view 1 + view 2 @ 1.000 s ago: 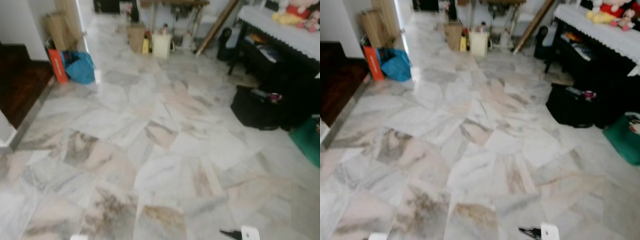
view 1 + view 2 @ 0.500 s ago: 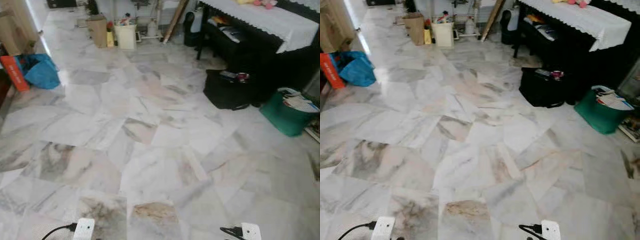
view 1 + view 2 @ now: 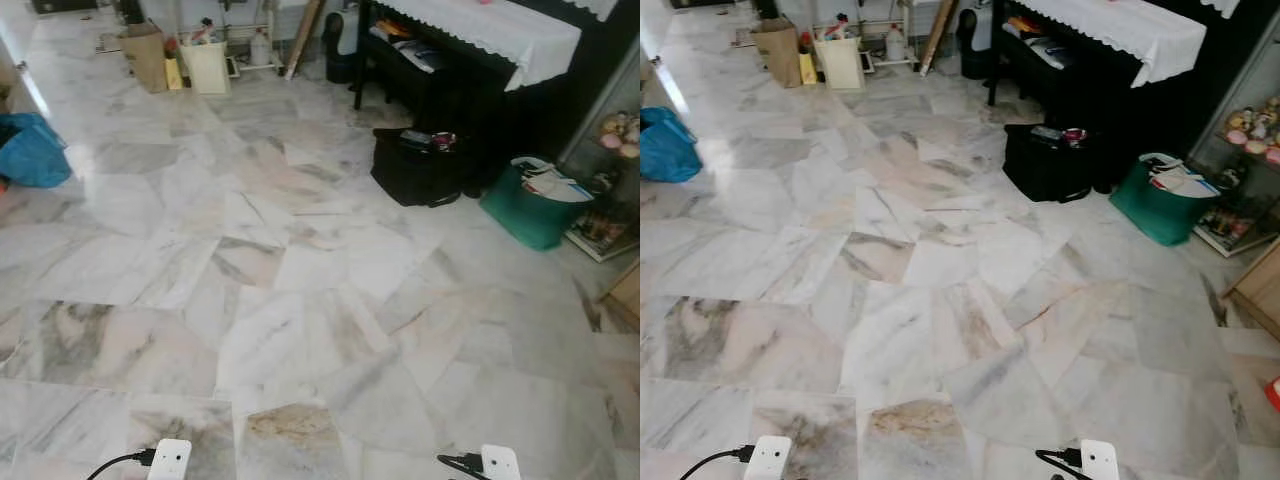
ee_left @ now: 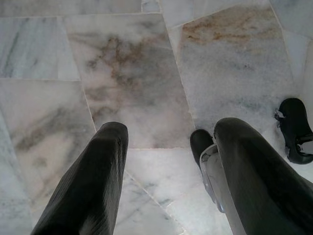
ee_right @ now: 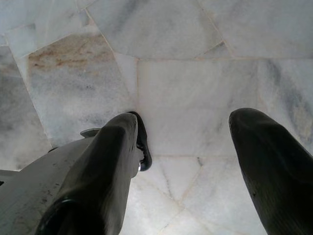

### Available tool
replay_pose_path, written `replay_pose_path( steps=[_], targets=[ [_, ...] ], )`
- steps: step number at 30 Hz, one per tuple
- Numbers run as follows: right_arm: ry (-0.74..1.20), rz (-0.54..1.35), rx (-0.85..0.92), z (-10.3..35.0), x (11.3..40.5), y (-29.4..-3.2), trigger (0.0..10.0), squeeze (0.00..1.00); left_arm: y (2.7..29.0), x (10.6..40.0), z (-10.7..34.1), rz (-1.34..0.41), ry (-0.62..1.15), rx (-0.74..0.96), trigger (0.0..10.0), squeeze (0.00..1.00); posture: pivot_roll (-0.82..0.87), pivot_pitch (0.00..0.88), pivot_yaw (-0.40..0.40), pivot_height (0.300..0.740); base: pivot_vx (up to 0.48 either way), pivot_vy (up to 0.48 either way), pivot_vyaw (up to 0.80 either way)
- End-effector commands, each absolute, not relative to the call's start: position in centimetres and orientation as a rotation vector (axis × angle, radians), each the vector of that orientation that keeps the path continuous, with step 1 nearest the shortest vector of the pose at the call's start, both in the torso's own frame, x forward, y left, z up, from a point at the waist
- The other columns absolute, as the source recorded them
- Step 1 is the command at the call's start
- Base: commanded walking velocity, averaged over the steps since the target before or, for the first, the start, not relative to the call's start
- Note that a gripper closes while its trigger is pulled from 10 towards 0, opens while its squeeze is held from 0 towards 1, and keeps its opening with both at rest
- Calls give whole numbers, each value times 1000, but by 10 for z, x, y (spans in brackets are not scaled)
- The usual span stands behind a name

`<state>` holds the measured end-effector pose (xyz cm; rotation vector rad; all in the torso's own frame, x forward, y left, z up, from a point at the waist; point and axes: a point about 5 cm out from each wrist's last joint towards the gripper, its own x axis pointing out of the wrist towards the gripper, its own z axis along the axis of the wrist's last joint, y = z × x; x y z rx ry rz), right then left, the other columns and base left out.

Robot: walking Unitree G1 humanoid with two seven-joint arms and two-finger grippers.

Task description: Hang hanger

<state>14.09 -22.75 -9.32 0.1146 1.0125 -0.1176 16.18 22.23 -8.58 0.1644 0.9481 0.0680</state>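
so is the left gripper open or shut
Open. In the left wrist view the left gripper has its two black fingers well apart, with bare marble floor between them and nothing held.

Glossy grey-and-pink marble tile floor (image 3: 300, 300); a black desk with white lace-edged cloth (image 3: 470, 25) stands beyond, black bag (image 3: 415, 165) and green tub (image 3: 530, 205) beside it.

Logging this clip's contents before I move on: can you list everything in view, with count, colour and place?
Floor: one, white and grey marble tiles, across the room.
Bag: one, blue, far left on the floor.
Cardboard box: one, brown, far end.
Bin: one, cream, beside the box.
Table: one, dark with white lace cloth, right.
Black bag: one, on the floor by the table.
Green basket: one, holding papers, right of the black bag.
Left gripper: open, hanging over the floor.
Right gripper: open, hanging over the floor.
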Motion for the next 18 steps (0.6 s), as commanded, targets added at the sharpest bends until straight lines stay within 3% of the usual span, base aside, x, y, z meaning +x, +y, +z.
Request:
replay_pose_path(
  steps=[1,7,18],
  targets=[
    [1017,-118,108,-93,139,-230,10000,0,225,154,-89,58,973,187,10000,0,-24,47,-19,740,0,0,-600],
    [1016,-117,110,-93,140,-230,10000,0,224,154,-88,35,968,221,10000,0,-24,47,-19,740,0,0,-598],
    [1017,-117,110,-93,139,-230,10000,0,228,152,-88,31,978,238,10000,0,-19,44,-23,740,0,-146,-598]
  ],
)
